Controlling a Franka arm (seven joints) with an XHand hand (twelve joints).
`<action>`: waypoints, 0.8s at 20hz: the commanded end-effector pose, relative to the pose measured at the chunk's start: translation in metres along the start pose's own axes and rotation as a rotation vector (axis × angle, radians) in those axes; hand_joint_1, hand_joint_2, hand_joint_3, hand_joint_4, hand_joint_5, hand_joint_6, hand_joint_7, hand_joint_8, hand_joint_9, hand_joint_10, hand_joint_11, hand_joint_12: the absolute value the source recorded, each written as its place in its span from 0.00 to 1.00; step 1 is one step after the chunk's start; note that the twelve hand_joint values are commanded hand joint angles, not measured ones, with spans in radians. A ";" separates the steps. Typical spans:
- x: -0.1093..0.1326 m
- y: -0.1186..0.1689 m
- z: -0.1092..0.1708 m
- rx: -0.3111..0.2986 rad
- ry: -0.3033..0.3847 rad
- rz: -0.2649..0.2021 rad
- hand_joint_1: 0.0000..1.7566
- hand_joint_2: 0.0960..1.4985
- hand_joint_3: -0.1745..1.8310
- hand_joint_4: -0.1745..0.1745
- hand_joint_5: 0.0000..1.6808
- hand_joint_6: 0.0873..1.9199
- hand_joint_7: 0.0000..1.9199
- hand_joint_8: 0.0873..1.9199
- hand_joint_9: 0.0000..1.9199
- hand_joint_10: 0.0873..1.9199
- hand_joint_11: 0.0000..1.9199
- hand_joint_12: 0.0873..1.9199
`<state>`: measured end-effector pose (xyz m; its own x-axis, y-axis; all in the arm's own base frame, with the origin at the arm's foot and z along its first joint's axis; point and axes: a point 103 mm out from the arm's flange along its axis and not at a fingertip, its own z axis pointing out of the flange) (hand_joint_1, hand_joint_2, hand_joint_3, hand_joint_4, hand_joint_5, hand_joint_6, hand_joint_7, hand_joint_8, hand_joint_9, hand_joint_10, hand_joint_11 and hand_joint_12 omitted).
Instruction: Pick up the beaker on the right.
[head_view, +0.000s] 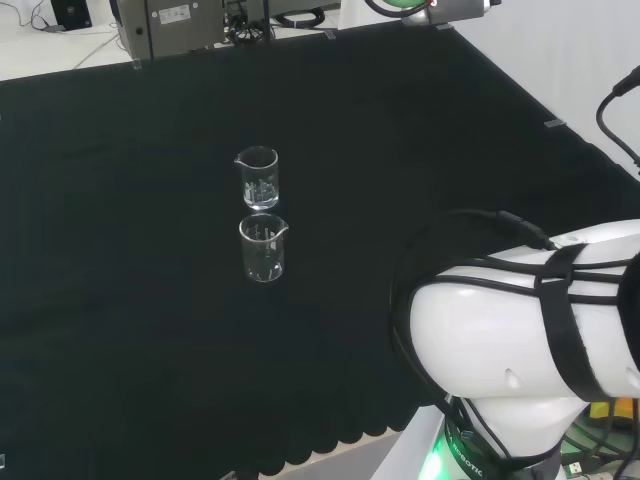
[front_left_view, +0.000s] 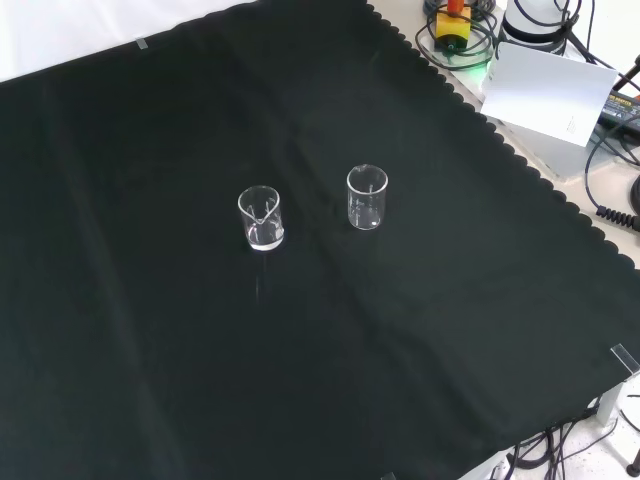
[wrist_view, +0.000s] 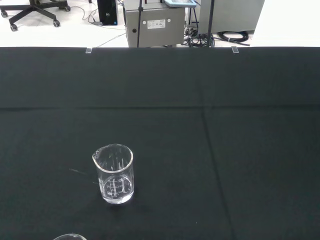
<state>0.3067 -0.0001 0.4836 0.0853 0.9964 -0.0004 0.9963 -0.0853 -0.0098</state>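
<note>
clear glass beaker (front_left_view: 366, 197) stands upright on the black tabletop (front_left_view: 150, 350), right of its twin (front_left_view: 261, 217) in my front view; robot hand's state i cannot tell.

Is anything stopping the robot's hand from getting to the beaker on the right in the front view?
Probably not. That beaker stands upright on bare black cloth, apart from the other beaker, with nothing on top or leaning against it.
</note>
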 end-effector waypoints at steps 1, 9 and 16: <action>0.000 0.000 0.000 -0.009 -0.008 0.002 0.12 0.73 0.37 0.43 0.17 0.12 0.03 0.25 0.10 0.31 0.03 0.68; -0.006 0.004 0.003 -0.004 -0.011 0.021 0.10 0.81 0.26 0.44 0.22 0.00 0.03 0.24 0.10 0.31 0.02 0.71; -0.024 0.016 0.025 0.003 0.009 0.062 0.15 0.78 0.25 0.44 0.23 0.00 0.06 0.26 0.16 0.32 0.04 0.71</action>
<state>0.3139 -0.0136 0.4736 0.1243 0.9922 -0.0040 0.9922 -0.1243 -0.0050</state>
